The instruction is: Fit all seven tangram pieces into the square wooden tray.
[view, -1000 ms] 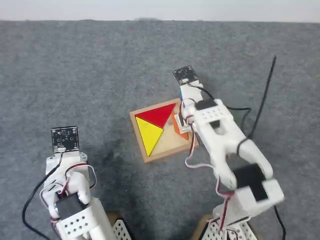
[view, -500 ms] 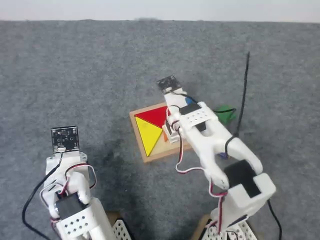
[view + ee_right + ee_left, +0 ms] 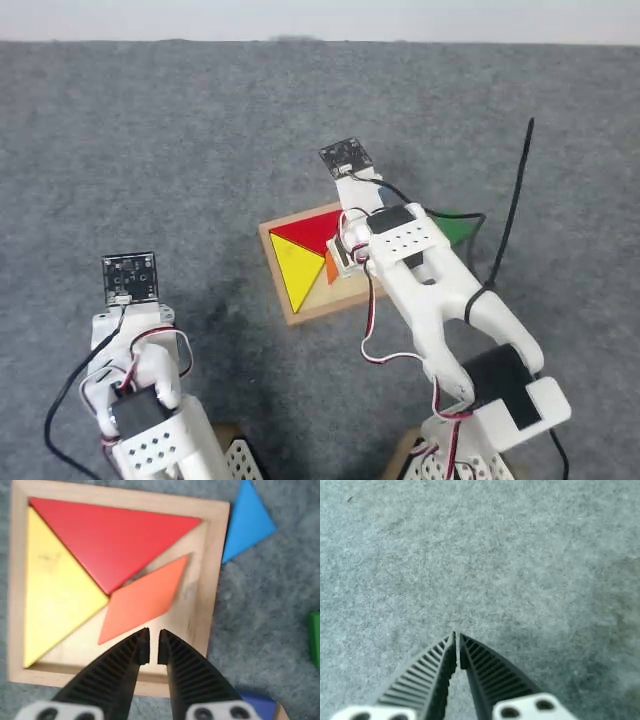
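Grey felt surface [image 3: 150, 130], open on all sides of the left gripper [image 3: 457, 645], whose fingers I read as together, holding nothing.

Item 1: wooden tray [image 3: 212, 580], one, directly under the right gripper [image 3: 153, 650]. Its fingers are nearly together, a sliver between, empty, tips over the bare floor near the closest rim.

Item 2: pieces inside the tray, three.
- Orange parallelogram [image 3: 145, 600], just ahead of the tips.
- Red triangle [image 3: 115, 540], beyond it, along the far rim.
- Yellow triangle [image 3: 55, 590], toward the left arm's side.

A bare strip runs between the orange edge and the side rim.

Item 3: pieces outside the tray, three seen.
- Blue triangle [image 3: 247, 525], just beside the far corner.
- Green piece [image 3: 315, 635], apart.
- Dark blue piece [image 3: 257, 702], nearest the wrist.
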You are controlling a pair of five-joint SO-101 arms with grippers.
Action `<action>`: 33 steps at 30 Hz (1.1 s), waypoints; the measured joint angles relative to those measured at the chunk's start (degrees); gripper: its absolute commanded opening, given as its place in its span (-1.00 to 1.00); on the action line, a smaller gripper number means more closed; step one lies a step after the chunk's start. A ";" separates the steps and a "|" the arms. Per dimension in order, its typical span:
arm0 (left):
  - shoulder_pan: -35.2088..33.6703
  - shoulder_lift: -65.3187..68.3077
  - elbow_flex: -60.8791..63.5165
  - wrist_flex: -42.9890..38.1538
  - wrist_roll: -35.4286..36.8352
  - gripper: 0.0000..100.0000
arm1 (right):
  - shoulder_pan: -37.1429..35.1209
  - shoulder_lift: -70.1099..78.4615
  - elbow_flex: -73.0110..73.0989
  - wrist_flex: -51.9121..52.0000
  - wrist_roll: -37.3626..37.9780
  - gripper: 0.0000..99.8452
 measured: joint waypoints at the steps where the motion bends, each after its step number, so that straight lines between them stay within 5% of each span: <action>1: 0.00 0.00 0.00 0.00 0.00 -0.97 | 0.09 1.14 0.00 -0.09 0.09 -0.90; 33: 0.00 0.00 0.00 0.00 0.00 -0.97 | -4.92 1.32 2.73 -9.58 0.44 -0.90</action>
